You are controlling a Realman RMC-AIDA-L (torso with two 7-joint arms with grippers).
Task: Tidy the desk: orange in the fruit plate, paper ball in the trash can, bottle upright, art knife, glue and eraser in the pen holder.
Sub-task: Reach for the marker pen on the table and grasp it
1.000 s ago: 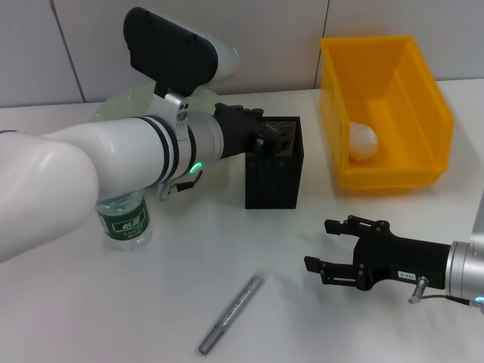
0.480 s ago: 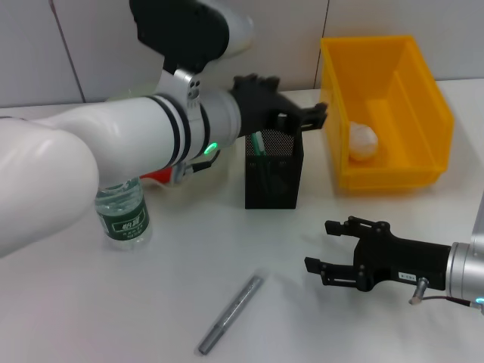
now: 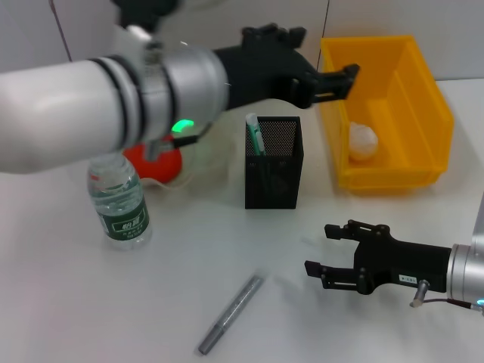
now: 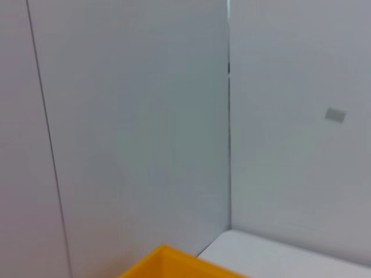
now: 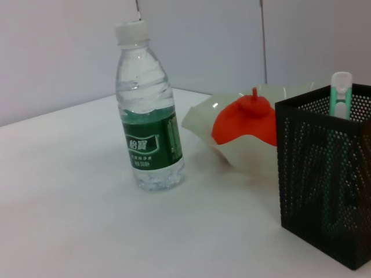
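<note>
Left hand [image 3: 333, 79] open and empty above pen holder [image 3: 274, 162], art knife [image 3: 253, 130] standing inside, right hand [image 3: 321, 253] open near glue [image 3: 231, 314]

White desk [image 3: 174, 302] fills the head view from 3 to 9 o'clock. Pale grey panelled wall [image 3: 454, 38] runs behind at 12, with thin vertical seams [image 4: 229, 116].

The pen holder [image 3: 274, 162] is standing at the centre of the frame, with the art knife [image 3: 254, 133] sitting in it at its left corner. The trash can [image 3: 386, 113] is sitting in the upper right. The bottle [image 3: 121, 200] is standing upright at the left, the orange [image 3: 151, 162] lying in the fruit plate [image 5: 243, 152] just behind it. The glue [image 3: 231, 314] is lying at the bottom centre, below the holder.
</note>
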